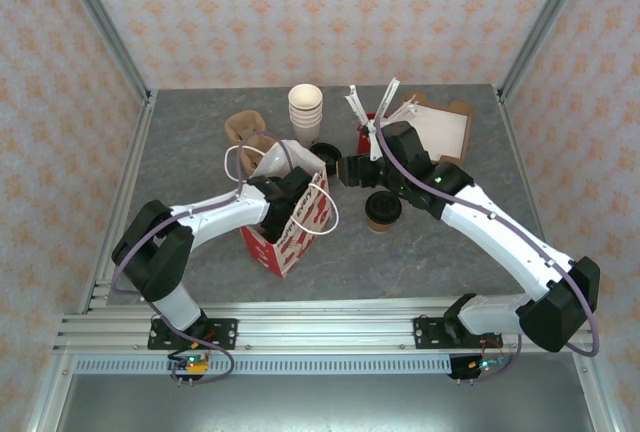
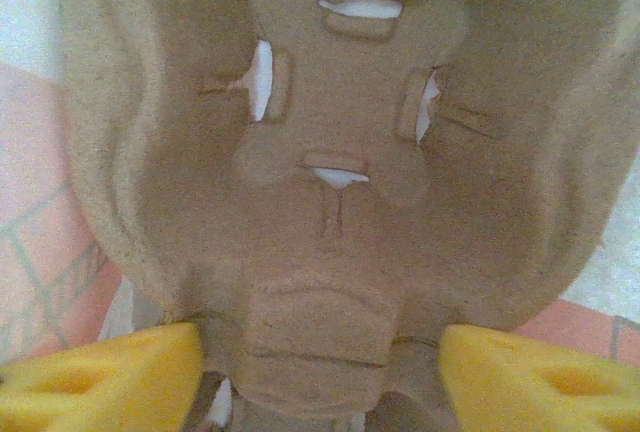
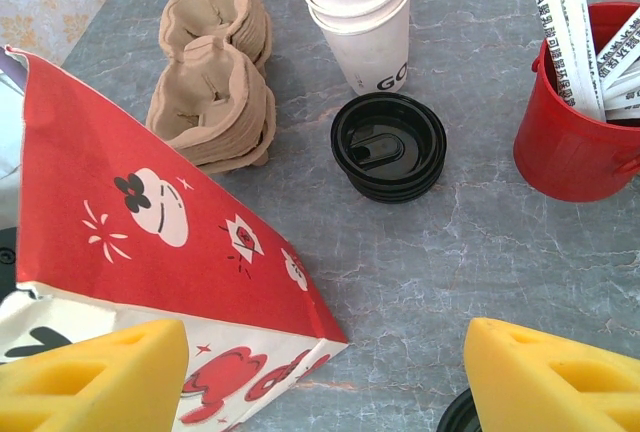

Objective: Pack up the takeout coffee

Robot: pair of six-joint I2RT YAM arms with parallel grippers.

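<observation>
On the grey bench (image 1: 190, 162) I see the takeout coffee (image 1: 383, 208) standing right of the bag (image 1: 300, 232). My right claw (image 3: 325, 377) gapes wide. My left claw (image 2: 320, 372) straddles a pulp carrier (image 2: 340, 152), and I cannot tell whether it grips.

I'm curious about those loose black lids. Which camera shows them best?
Right wrist view: the lids sit centred, close and unblocked. The top view shows them small, between the bag and the right end effector.

left arm (image 1: 215, 214), right arm (image 1: 500, 234): white links, black joints, purple cable (image 1: 597, 317) looped along each. left gripper (image 2: 320, 377), right gripper (image 3: 325, 377) — yellow wedge fingertips (image 3: 560, 377). Small green light (image 1: 437, 180) near right wrist.
</observation>
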